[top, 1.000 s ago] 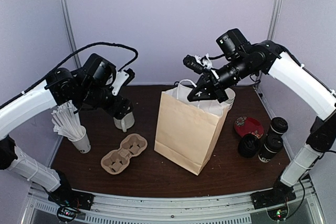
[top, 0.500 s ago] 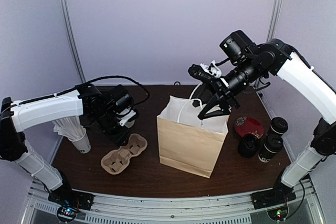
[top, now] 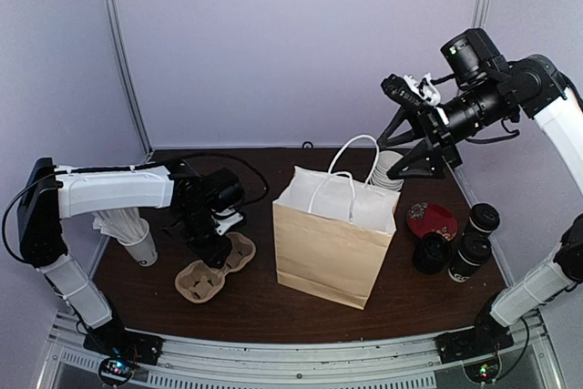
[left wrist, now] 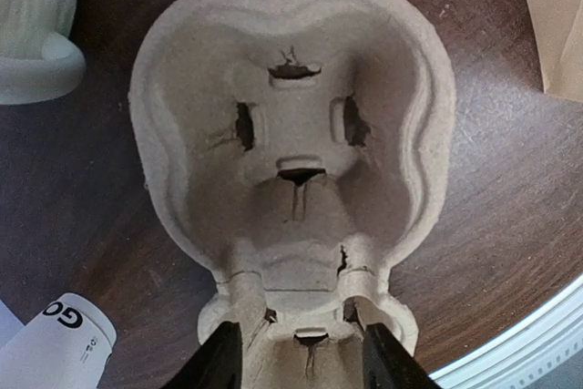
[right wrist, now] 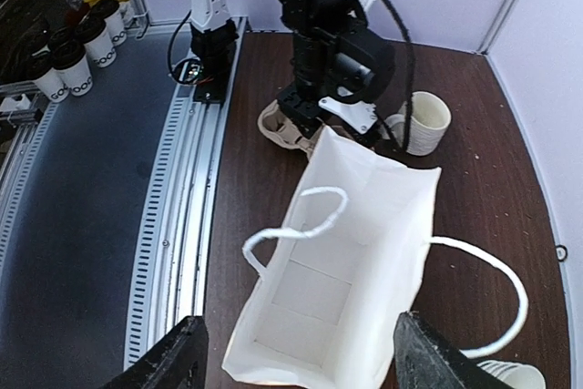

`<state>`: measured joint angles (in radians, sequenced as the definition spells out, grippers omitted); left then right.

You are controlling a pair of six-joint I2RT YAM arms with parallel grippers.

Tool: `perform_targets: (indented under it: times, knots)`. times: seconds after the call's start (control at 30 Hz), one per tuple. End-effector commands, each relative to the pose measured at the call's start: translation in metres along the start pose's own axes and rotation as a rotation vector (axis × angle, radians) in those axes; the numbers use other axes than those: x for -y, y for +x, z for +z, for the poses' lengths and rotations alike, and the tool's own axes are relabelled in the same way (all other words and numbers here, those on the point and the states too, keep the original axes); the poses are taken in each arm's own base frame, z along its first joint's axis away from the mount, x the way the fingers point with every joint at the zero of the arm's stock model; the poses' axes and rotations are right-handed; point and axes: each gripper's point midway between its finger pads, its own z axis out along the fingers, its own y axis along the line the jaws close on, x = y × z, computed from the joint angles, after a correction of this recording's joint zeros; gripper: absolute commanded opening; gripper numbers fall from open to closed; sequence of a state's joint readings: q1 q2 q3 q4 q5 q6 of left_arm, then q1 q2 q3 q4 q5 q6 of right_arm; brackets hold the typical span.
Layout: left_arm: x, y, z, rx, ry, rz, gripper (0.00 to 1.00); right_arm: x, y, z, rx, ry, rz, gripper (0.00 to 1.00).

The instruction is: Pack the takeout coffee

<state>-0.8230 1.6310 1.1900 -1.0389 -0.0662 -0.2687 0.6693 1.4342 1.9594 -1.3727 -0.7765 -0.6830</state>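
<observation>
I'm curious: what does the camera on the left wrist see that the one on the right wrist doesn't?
Only the left wrist view: the cup carrier close up, slits and all, with the left gripper straddling its near end, and a white lettered cup beside it.

Only the right wrist view: the white inside of the open paper bag with its handles, the left arm from outside, a stack of white cups, and the open right gripper.

Both: the carrier, the white mug, some of the bag, and the brown table.
</observation>
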Motion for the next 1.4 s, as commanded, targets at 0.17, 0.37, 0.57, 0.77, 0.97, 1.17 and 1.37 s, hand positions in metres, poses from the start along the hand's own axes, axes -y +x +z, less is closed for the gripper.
perform_targets:
  times: [0.17, 0.37, 0.57, 0.77, 0.97, 1.17, 1.37]
  knots:
    - [-0.002, 0.004, 0.023, -0.032, 0.012, 0.011, 0.50, 0.024, 0.010, -0.031, 0.050, 0.105, 0.094, 0.74]
    - [-0.003, 0.006, 0.033, -0.034, 0.038, -0.007, 0.48, 0.029, 0.012, -0.027, 0.053, 0.099, 0.111, 0.74]
    - [-0.004, 0.002, 0.037, -0.016, 0.060, -0.016, 0.47, 0.030, 0.013, -0.026, 0.052, 0.098, 0.116, 0.74]
    - [0.001, 0.000, 0.040, -0.025, 0.094, -0.020, 0.44, 0.031, 0.019, -0.022, 0.039, 0.101, 0.125, 0.74]
    - [0.002, 0.000, 0.037, -0.019, 0.103, -0.030, 0.38, 0.032, 0.020, -0.024, 0.041, 0.113, 0.127, 0.74]
    - [-0.001, 0.001, 0.022, 0.004, 0.090, -0.047, 0.33, 0.049, 0.023, -0.026, 0.036, 0.185, 0.162, 0.73]
    - [-0.006, -0.003, -0.028, 0.097, 0.086, -0.053, 0.33, 0.098, 0.042, -0.040, -0.006, 0.379, 0.269, 0.74]
